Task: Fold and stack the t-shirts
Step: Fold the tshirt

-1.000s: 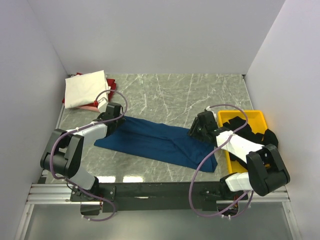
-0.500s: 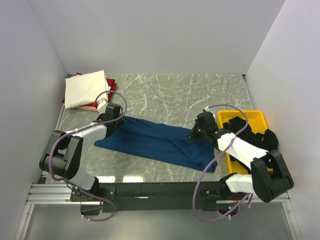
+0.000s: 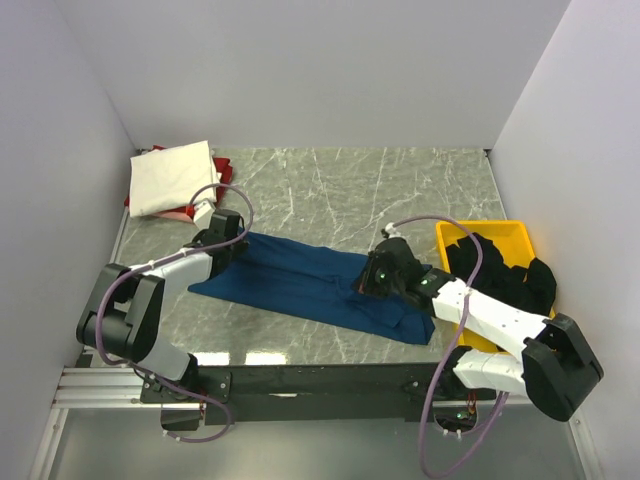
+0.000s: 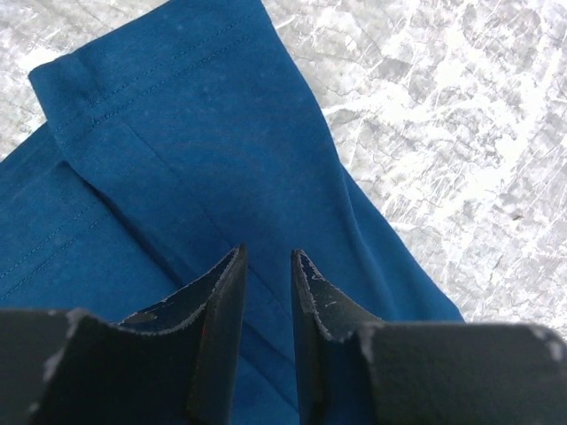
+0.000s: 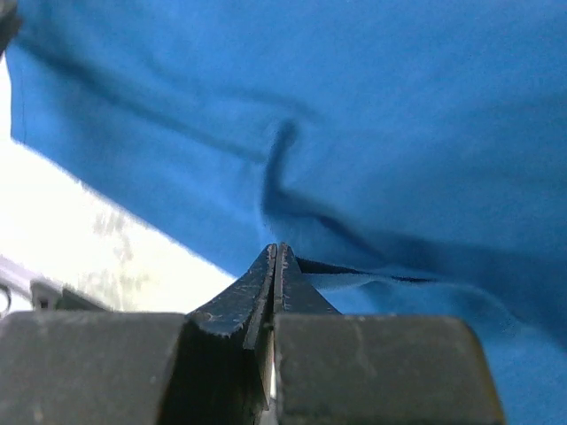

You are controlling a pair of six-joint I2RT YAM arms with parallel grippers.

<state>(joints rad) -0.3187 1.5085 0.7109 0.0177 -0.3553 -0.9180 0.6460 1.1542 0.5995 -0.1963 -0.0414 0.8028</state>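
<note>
Right claw (image 5: 275, 251) moved left, pressed together, seemingly pinching blue t-shirt (image 3: 290, 280), left claw (image 4: 266, 257) slightly spread

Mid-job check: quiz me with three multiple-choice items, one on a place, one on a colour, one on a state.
1. Where on the grey marble table does the folded cream cotton t-shirt lie? A far left corner; B centre; C near right edge.
2. What colour are the clothes in the yellow plastic tray? A red; B black; C cream.
3. How is the right gripper? A wide open; B shut on nothing; C shut on the dark blue cotton t-shirt.
1 A: it sits back left. 2 B: the heap is black. 3 C: the wrist view shows closed tips pinching blue cloth.
</note>
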